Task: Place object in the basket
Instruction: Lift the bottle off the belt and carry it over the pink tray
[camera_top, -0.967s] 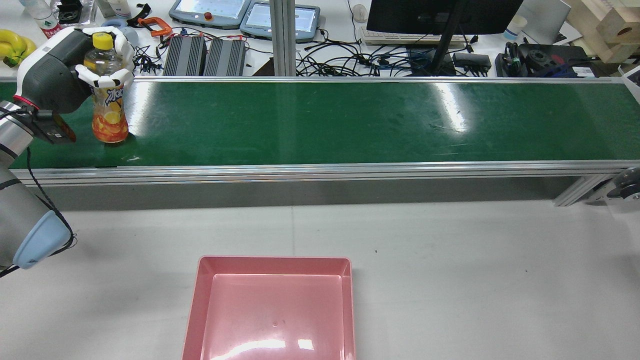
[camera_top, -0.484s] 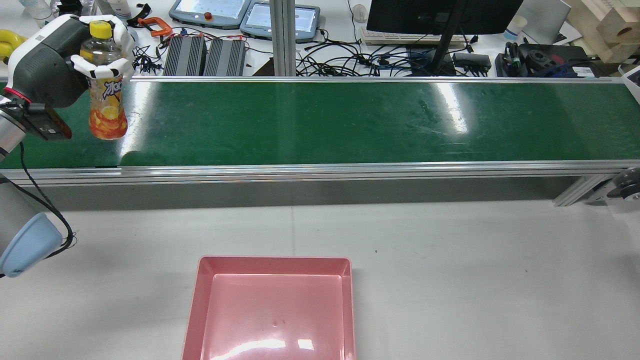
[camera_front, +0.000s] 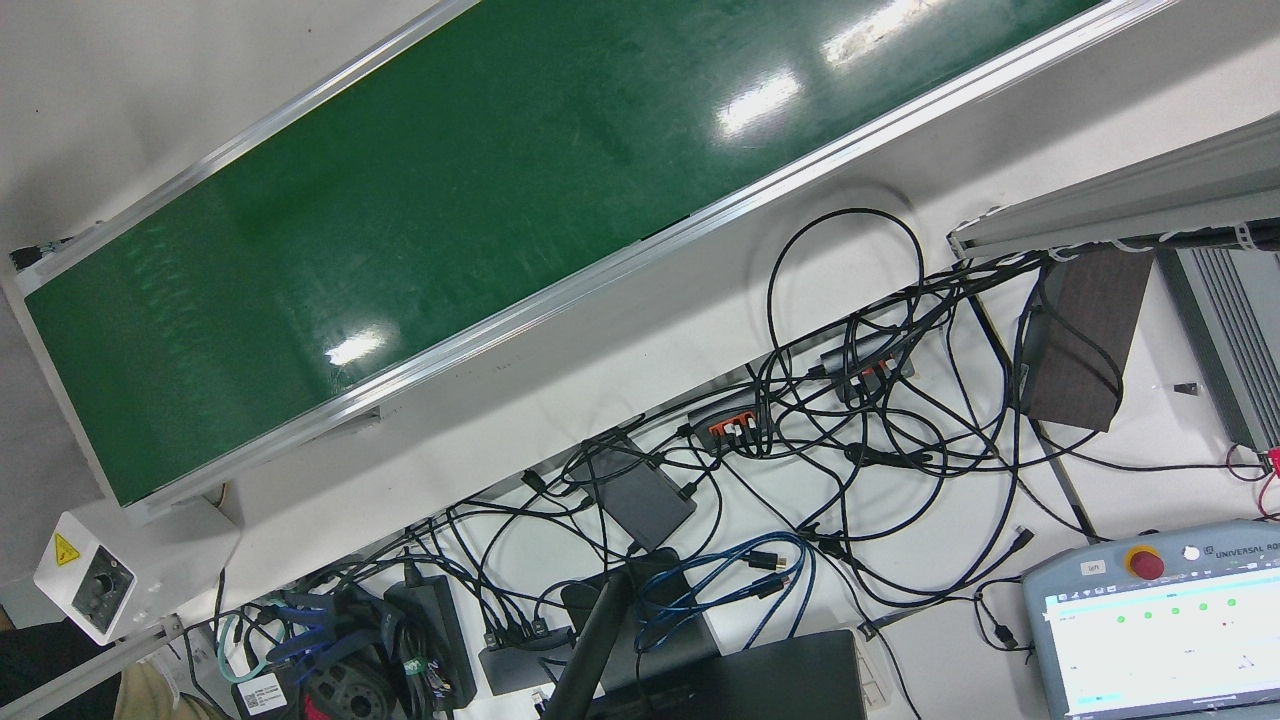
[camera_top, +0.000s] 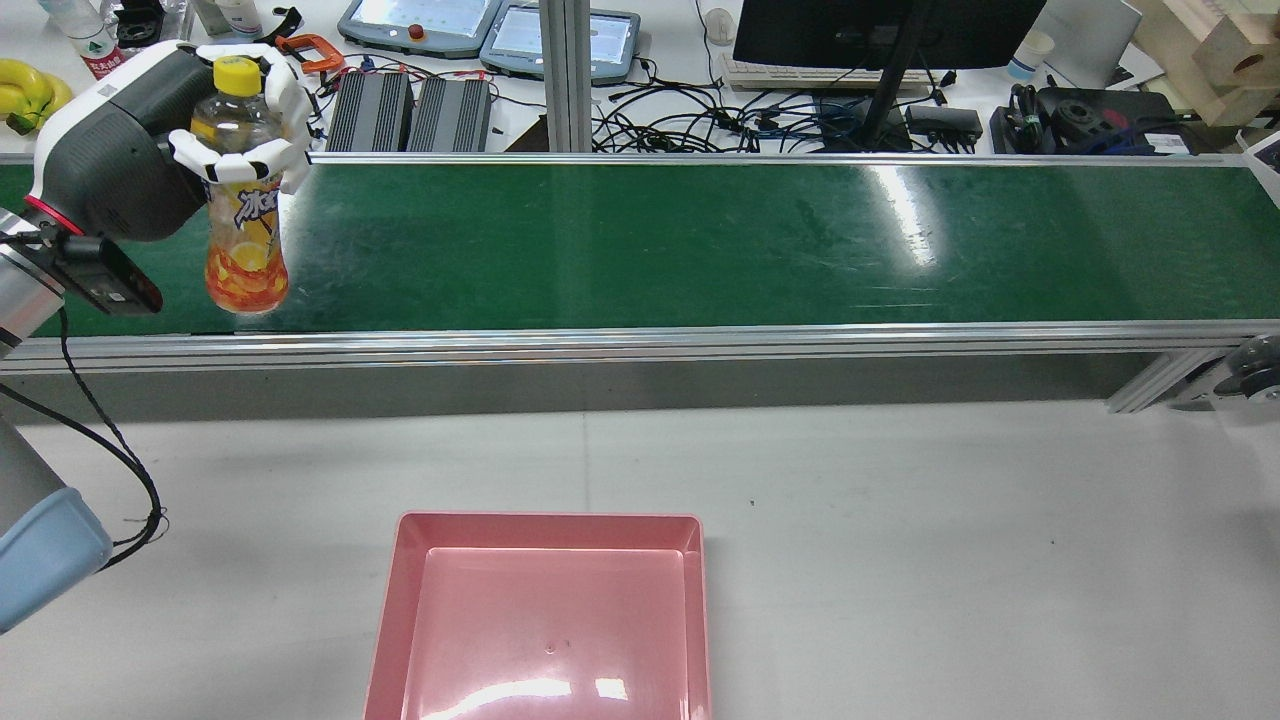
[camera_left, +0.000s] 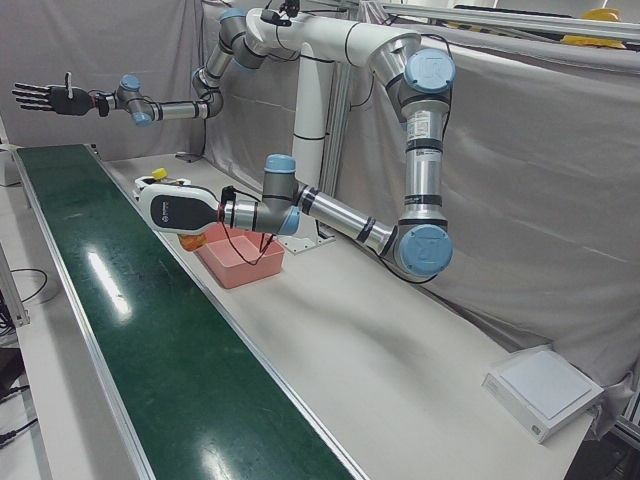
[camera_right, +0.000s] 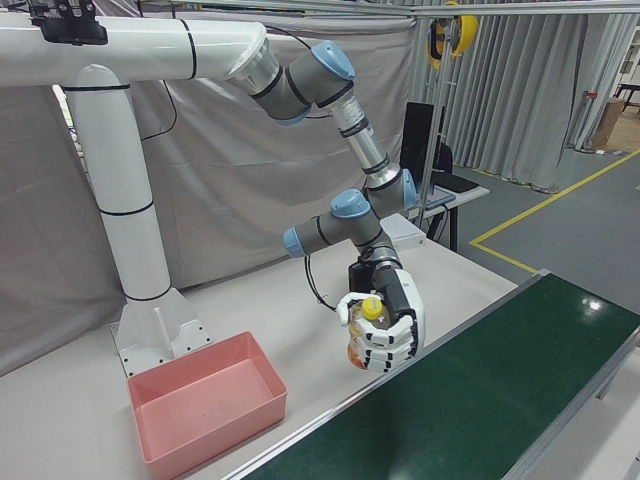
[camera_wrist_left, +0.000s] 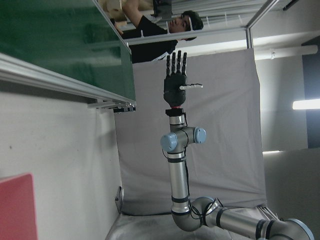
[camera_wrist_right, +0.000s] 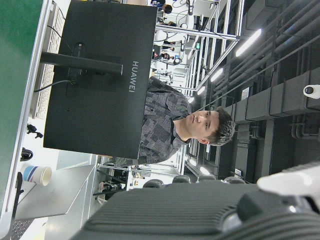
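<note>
From the rear view I see my left hand (camera_top: 190, 140) at the far left of the station, its white fingers (camera_top: 235, 165) wrapped around the shoulder of a juice bottle (camera_top: 243, 225), which hangs upright, lifted clear of the green conveyor belt (camera_top: 700, 245) and just above its near aluminium edge. The bottle has a yellow cap, orange drink inside and a label with fruit pictures and large Chinese characters I cannot read clearly. The pink basket (camera_top: 395, 600) sits on the white counter (camera_top: 950, 560), on my side of the belt and to the right of the bottle, well apart from it; bare counter lies between the two and stretches wide to the right. The belt itself is bare along its whole length. In the right-front view the same hand (camera_right: 385, 325) grips the bottle (camera_right: 362, 335) above the belt edge, with the basket (camera_right: 205, 405) off to that view's left. My right hand (camera_left: 45, 97) shows in the left-front view held high at the far end of the belt, fingers (camera_left: 28, 95) spread and holding nothing. Past the belt, a black monitor (camera_wrist_right: 100, 75) reads HUAWEI on its back, and a teach pendant (camera_front: 1160, 625) reads UNIVERSAL beside a red stop button.
</note>
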